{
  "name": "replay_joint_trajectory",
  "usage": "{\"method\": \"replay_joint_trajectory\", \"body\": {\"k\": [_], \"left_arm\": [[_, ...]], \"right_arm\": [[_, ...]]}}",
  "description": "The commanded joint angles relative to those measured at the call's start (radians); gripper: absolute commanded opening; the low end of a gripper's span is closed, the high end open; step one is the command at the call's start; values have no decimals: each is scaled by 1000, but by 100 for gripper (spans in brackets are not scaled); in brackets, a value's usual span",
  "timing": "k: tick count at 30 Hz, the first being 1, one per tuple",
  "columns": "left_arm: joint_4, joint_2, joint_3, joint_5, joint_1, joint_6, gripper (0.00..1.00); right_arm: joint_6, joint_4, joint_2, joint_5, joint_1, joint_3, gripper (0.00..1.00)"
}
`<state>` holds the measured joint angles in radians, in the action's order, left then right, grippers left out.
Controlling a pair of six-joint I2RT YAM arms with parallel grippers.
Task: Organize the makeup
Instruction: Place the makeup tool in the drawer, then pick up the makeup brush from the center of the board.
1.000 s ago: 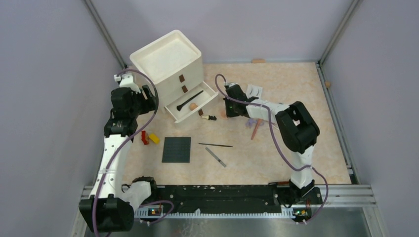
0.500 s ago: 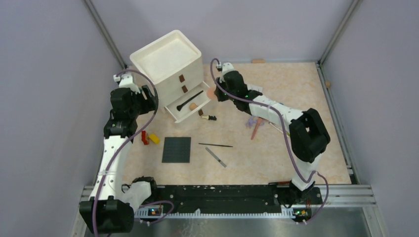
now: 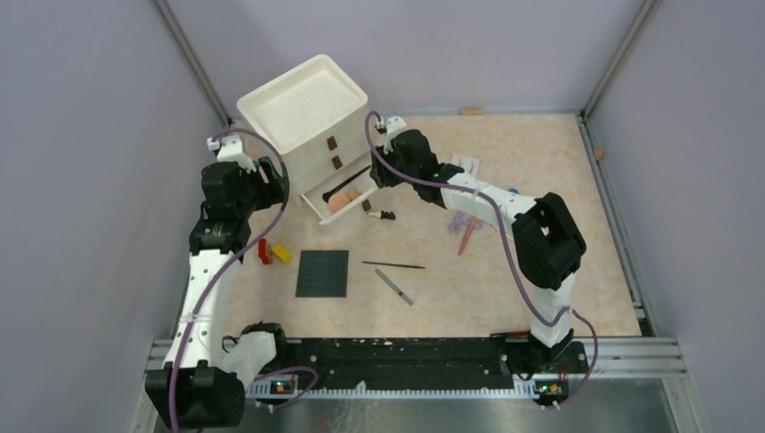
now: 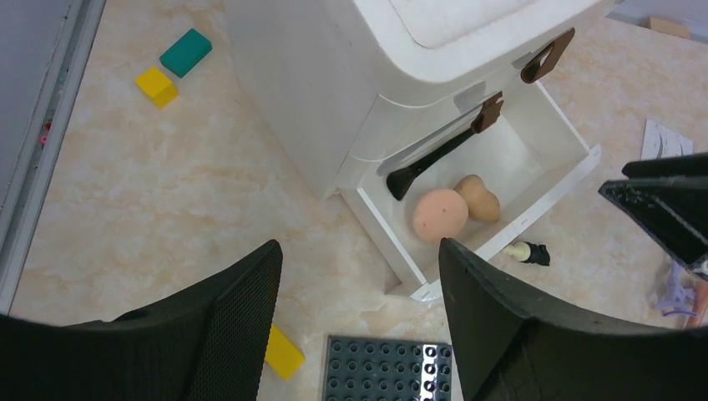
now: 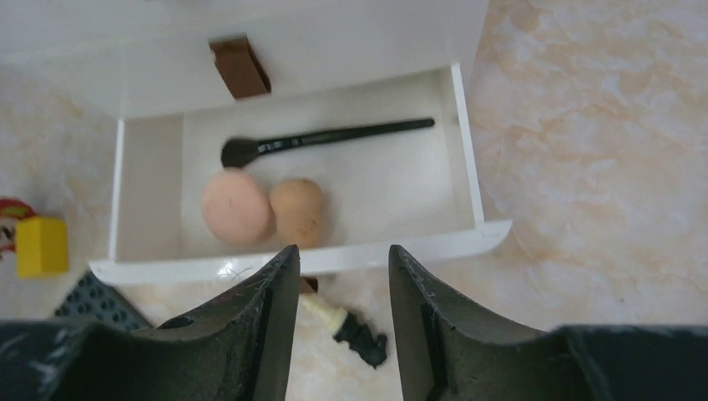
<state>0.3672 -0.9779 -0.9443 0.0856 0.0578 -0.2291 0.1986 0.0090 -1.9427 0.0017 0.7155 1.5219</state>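
The right gripper hangs with its jaws apart and nothing between them, just above the front lip of the open bottom drawer. Below it in the drawer lies the round peach puff, touching a tan sponge, with the black brush lying lengthwise behind them, its head near the puff. A small dark-capped tube lies on the table right against the drawer front, almost under the fingers.

The nearest hazard is that lip. A careless drop or drag could catch it, or the brown handle tab above, and nudge the drawer shut or skew the white drawer unit. The tube could also be knocked away (it looks round enough to roll, though the view is too small to be sure).

The left gripper hovers, likewise parted and empty, beside the unit. Both arms reaching for the drawer together could collide.

Further out, two thin pencils and the false-eyelash card lie loose on the table, not yet put away.
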Motion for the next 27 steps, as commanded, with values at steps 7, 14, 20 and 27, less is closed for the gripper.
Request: {"method": "replay_joint_trajectory", "body": {"k": [7,14,20,27], "left_arm": [[-40,11,1,8,0,12,75],[-39,12,1,1,0,14,75],[-40,9,1,3,0,14,75],[-39,10,1,1,0,14,75]], "right_arm": [[-411,-199,281,-247,0,-270,49],[-526,-382,272,-373,9,-330,47],[-663,-312,295,-461,63,-466,47],[-679,-246,282,-533,70,-509,47]]}}
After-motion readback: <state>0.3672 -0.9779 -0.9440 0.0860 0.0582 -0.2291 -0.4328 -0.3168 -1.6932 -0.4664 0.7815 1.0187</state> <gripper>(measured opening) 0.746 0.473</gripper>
